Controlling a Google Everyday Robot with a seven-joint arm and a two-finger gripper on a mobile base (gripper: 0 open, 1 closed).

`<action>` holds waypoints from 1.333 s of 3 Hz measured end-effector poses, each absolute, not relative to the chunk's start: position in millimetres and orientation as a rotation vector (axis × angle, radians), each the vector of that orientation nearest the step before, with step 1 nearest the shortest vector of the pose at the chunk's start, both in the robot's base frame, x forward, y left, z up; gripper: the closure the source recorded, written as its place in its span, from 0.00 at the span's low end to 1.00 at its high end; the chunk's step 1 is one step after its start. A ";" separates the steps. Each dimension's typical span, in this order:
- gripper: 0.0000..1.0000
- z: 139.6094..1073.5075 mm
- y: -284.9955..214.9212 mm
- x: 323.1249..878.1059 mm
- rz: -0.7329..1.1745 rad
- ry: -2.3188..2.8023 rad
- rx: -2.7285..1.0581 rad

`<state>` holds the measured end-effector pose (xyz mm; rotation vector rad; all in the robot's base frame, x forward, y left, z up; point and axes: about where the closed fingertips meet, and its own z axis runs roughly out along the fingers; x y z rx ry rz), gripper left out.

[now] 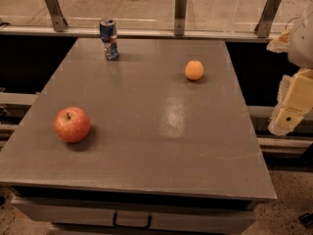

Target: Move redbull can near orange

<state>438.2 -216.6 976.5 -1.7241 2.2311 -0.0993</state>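
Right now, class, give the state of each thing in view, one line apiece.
Can: upright, far left of the table.
Orange: resting on the table, far right, apart from the can.
Apple: resting near left, stem up.
Gripper: off the table's right edge, touching none of them.

Over on the right, the robot's pale arm (303, 38) comes down from above in a bend, and its gripper (289, 114) hangs at the low end, angled downward.
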 end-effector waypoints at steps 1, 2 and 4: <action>0.00 976.0 -211.1 444.9 -0.098 2.213 -1.718; 0.00 968.0 -186.4 475.8 -0.071 2.125 -1.751; 0.00 970.3 -94.0 572.9 0.044 1.859 -1.758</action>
